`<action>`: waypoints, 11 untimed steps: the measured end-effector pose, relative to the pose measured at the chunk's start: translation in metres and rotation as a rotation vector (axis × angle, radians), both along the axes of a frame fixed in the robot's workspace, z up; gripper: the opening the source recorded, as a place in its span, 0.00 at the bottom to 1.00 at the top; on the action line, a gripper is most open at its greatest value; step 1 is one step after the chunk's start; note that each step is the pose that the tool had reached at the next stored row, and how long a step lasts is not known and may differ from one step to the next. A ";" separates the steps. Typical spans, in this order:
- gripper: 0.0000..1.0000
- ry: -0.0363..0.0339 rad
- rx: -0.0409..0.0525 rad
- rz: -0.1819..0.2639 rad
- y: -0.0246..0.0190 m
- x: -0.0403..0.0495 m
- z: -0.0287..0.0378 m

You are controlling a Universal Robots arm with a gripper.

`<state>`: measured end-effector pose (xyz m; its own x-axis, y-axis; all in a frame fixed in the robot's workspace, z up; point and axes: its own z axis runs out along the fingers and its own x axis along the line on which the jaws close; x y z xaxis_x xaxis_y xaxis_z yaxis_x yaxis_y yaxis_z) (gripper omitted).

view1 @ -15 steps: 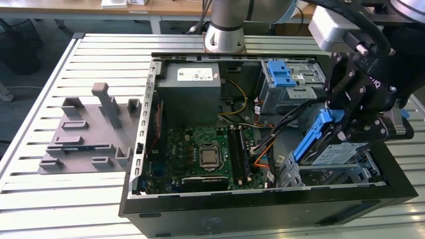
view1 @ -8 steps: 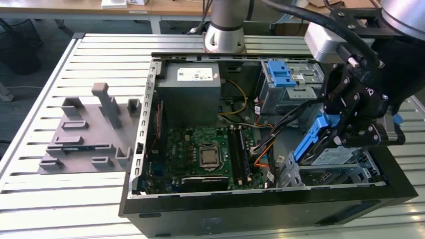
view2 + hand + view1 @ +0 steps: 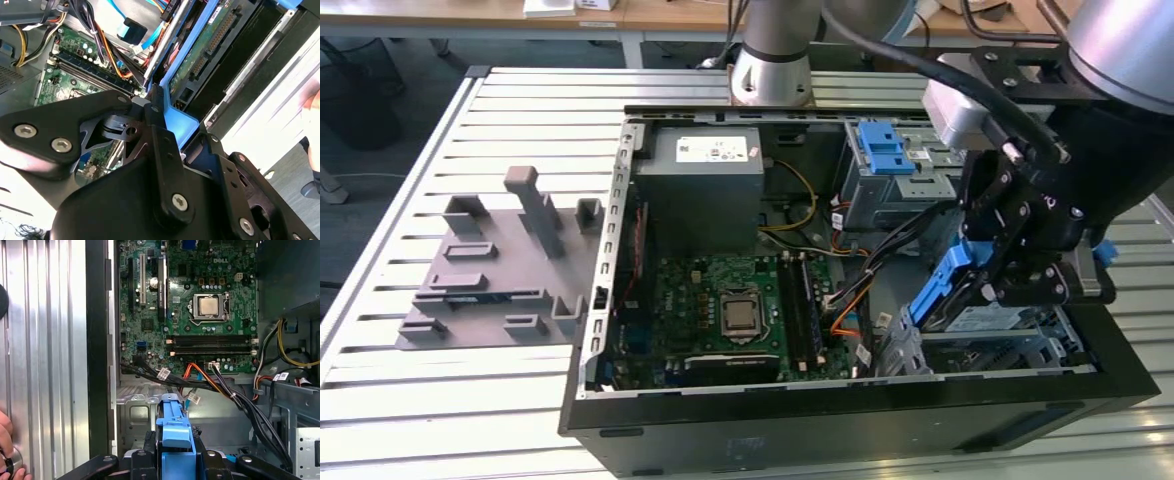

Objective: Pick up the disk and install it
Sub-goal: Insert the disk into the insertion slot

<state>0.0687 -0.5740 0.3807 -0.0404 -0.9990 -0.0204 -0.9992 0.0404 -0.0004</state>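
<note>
The black hand (image 3: pixel 1001 285) grips the flat silver metal disk (image 3: pixel 983 320) by its blue rails, tilted inside the open black computer case (image 3: pixel 854 430).

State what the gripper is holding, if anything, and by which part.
The gripper holds the disk, its fingers closed across the blue rail at the disk's edge.

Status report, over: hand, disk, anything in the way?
Hand shut on disk. Disk tilted at drive bay, not seated. Cables close beside it.
</note>
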 end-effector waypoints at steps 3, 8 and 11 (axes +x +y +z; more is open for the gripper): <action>0.36 0.0000 -0.0002 0.000 -0.0001 0.0000 -0.0040; 0.36 0.0000 -0.0001 0.000 -0.0003 0.0000 -0.0111; 0.36 -0.0001 -0.0001 0.000 -0.0005 0.0000 -0.0156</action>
